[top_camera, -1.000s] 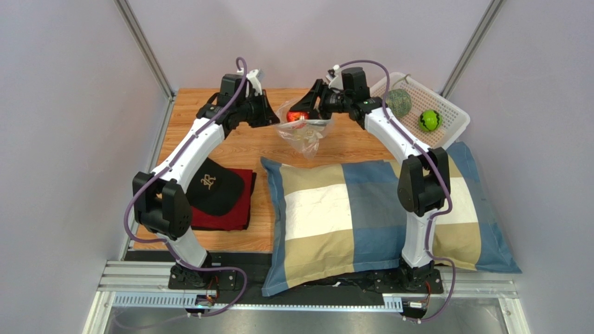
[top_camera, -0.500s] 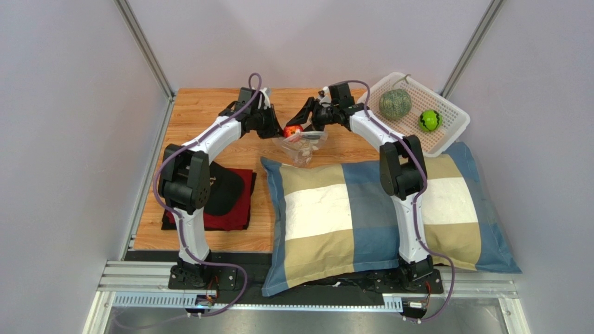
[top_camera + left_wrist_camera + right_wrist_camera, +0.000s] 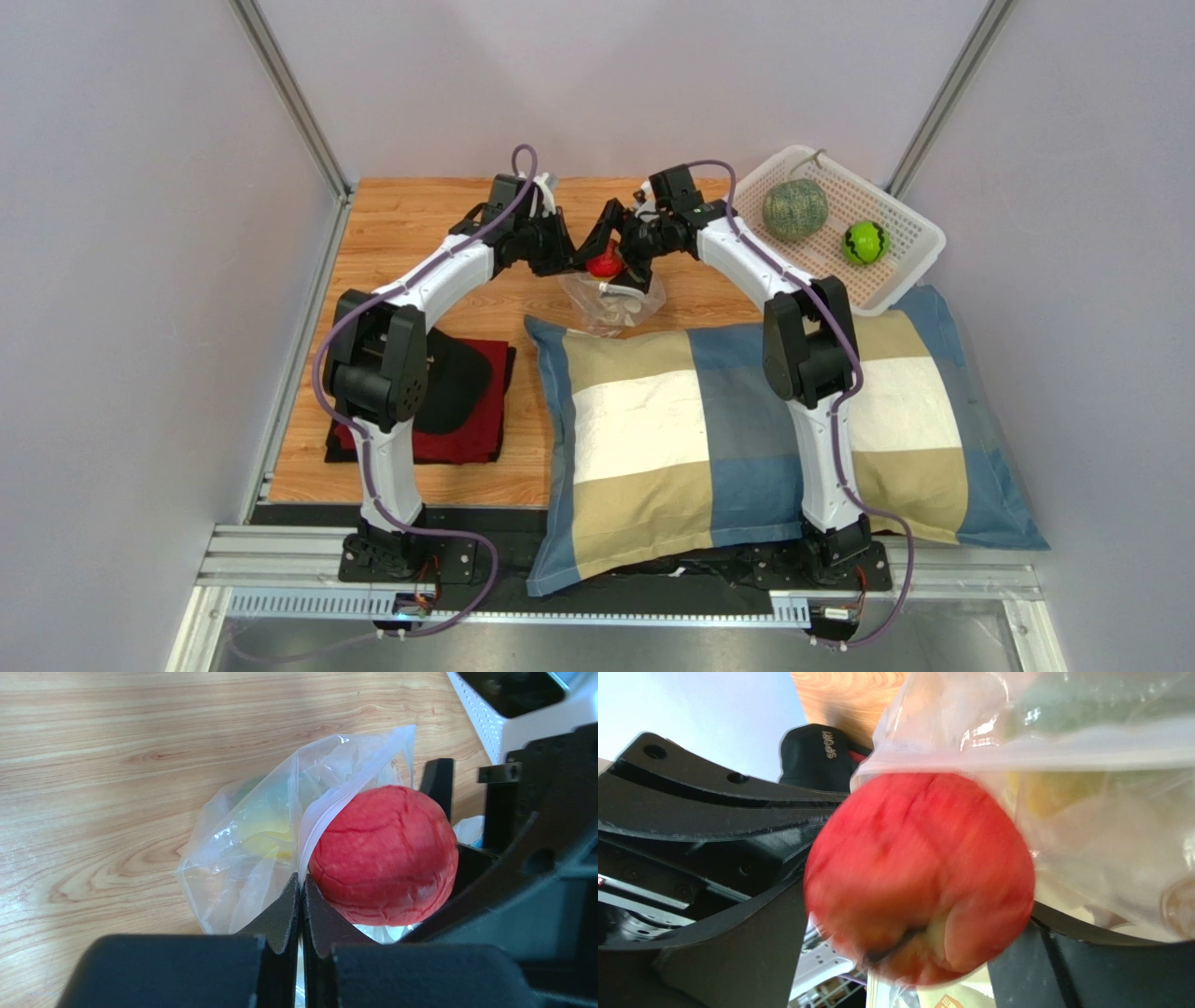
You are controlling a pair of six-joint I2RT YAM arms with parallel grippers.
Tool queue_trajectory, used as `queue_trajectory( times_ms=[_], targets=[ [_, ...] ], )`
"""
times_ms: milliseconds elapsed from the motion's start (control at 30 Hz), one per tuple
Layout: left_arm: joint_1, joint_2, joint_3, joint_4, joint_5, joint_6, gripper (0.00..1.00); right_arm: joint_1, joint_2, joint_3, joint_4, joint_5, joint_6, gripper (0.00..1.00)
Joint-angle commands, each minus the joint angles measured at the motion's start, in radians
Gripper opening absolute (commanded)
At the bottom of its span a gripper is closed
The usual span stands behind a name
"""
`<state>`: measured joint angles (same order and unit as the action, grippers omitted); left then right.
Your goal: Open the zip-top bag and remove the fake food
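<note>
The clear zip-top bag [image 3: 606, 297] hangs between both arms at the table's back, just beyond the pillow. My left gripper [image 3: 302, 882] is shut on the bag's [image 3: 246, 847] top edge. The red round fruit [image 3: 384, 855] sits at the bag's mouth, right beside the left fingers. My right gripper [image 3: 913, 952] stands open around the red fruit [image 3: 917, 875], which is blurred between the wide jaws. A yellowish piece [image 3: 270, 836] shows inside the bag. The netted melon ball [image 3: 794, 209] and the bright green ball [image 3: 864, 244] lie in the white basket [image 3: 898, 266].
A checked blue, white and tan pillow [image 3: 730, 420] covers the near right of the table. A black cap [image 3: 446, 385] lies on a folded red cloth [image 3: 421, 441] at the left. The basket stands at the back right corner.
Both arms have come lower and closer together with the bag. The right jaws have spread wider around the red fruit. The left gripper has kept its pinch on the bag.
</note>
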<state>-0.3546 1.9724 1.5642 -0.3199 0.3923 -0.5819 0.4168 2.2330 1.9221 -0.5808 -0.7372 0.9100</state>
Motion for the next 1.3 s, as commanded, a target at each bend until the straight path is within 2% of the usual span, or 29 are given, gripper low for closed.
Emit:
queue_trajectory(
  times_ms=[0, 67, 167, 333, 533, 600, 633, 700, 733, 767, 867, 1033, 1133, 1267],
  targets=[
    [-0.004, -0.060, 0.025, -0.011, -0.027, 0.014, 0.00, -0.003, 0.008, 0.206, -0.213, 0.085, -0.179, 0.89],
    [-0.006, -0.060, 0.020, -0.013, -0.020, 0.016, 0.00, -0.003, 0.001, 0.230, -0.281, 0.148, -0.235, 0.90],
    [-0.006, -0.043, 0.016, 0.001, -0.001, 0.005, 0.00, 0.004, -0.027, 0.186, -0.216, 0.244, -0.290, 0.91],
    [-0.015, -0.043, 0.016, 0.004, -0.001, 0.011, 0.00, 0.007, 0.071, 0.261, -0.202, 0.242, -0.362, 0.89],
    [-0.018, -0.055, -0.001, -0.007, 0.000, 0.019, 0.00, 0.013, 0.065, 0.241, -0.120, 0.266, -0.384, 0.83],
    [-0.018, -0.061, -0.010, -0.007, -0.007, 0.017, 0.00, 0.016, 0.063, 0.256, -0.134, 0.269, -0.382, 0.70],
    [-0.018, -0.066, -0.012, -0.007, -0.010, 0.017, 0.00, 0.016, 0.060, 0.264, -0.163, 0.263, -0.376, 0.51],
    [-0.018, -0.072, -0.006, -0.019, -0.021, 0.020, 0.00, 0.016, 0.015, 0.255, -0.175, 0.231, -0.358, 0.31],
    [-0.018, -0.075, -0.001, -0.028, -0.027, 0.024, 0.00, 0.014, -0.007, 0.246, -0.172, 0.216, -0.353, 0.18],
    [-0.017, -0.076, 0.003, -0.036, -0.038, 0.031, 0.00, 0.011, -0.030, 0.233, -0.165, 0.202, -0.343, 0.15],
    [-0.017, -0.095, 0.013, -0.054, -0.056, 0.042, 0.00, -0.001, -0.120, 0.203, -0.104, 0.153, -0.269, 0.13],
    [-0.017, -0.141, 0.008, -0.068, -0.073, 0.060, 0.00, -0.015, -0.194, 0.213, -0.063, 0.163, -0.206, 0.18],
    [-0.017, -0.158, 0.037, -0.110, -0.090, 0.083, 0.00, -0.067, -0.214, 0.209, -0.074, 0.223, -0.181, 0.17],
    [-0.017, -0.198, 0.060, -0.128, -0.112, 0.112, 0.00, -0.220, -0.197, 0.209, -0.122, 0.306, -0.230, 0.17]
  ],
)
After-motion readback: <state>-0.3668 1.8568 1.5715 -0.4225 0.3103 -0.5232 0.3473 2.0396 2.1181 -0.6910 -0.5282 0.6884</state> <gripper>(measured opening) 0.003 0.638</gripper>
